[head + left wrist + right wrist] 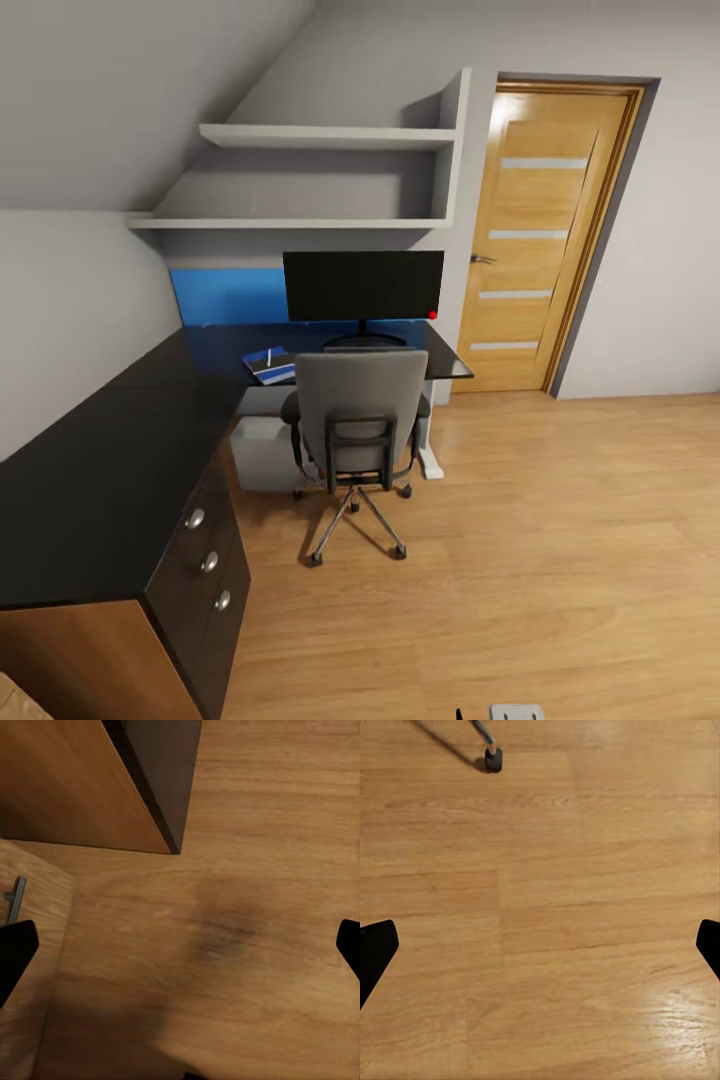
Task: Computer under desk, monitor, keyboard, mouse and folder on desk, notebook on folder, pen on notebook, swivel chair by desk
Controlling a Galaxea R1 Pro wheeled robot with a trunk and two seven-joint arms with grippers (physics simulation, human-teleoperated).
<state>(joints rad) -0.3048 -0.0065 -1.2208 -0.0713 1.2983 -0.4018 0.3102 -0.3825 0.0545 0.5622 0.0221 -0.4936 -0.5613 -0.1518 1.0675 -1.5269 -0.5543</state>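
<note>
One swivel chair (360, 425) at one desk (110, 470), frame centre.
One monitor (362, 286) on desktop behind chair; one blue folder (270, 365) left of chair back; left gripper (180, 945) and right gripper (540, 945) spread over floor (555, 907).

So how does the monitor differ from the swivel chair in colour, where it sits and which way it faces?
The monitor is black; the swivel chair has grey padding. The monitor stands on the desk; the swivel chair stands on the wood floor, on castors. The monitor shows its screen to the camera; the swivel chair shows its back. Both sit at the same stretch of desk, the chair in front of the monitor.
</note>
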